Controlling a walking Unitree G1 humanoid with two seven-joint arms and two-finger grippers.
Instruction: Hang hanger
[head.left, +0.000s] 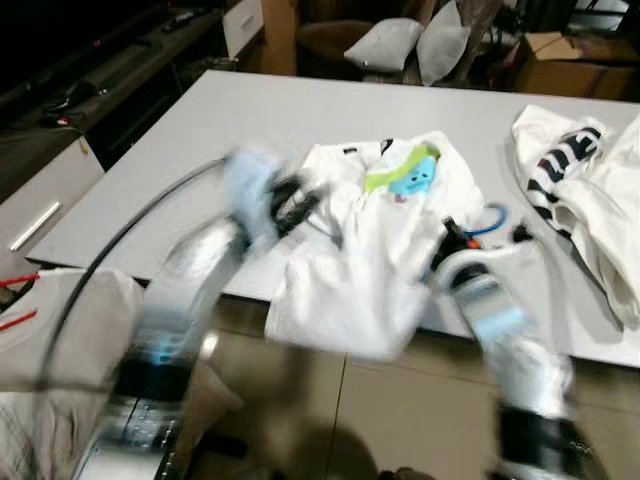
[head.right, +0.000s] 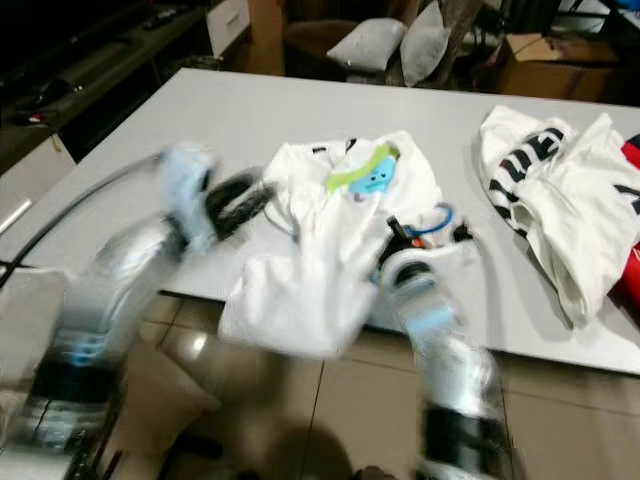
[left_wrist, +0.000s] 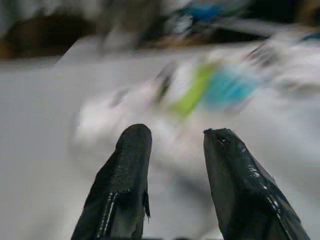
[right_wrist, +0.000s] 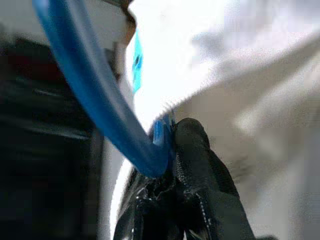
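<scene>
A white t-shirt (head.left: 370, 235) with a green and blue print lies on the grey table (head.left: 180, 150), its lower part draping over the front edge. A blue hanger (head.left: 490, 220) shows its hook at the shirt's right side. My right gripper (head.left: 452, 238) is shut on the blue hanger (right_wrist: 100, 100), seen close up in the right wrist view with white cloth behind it. My left gripper (head.left: 295, 205) is open at the shirt's left edge, blurred by motion; its fingers (left_wrist: 125, 175) stand apart above the shirt (left_wrist: 165, 120).
More white clothes (head.left: 580, 190), one with dark stripes, are piled at the table's right end. Grey cushions (head.left: 400, 45) and a cardboard box (head.left: 570, 60) sit beyond the far edge. A tiled floor (head.left: 380, 410) lies below the front edge.
</scene>
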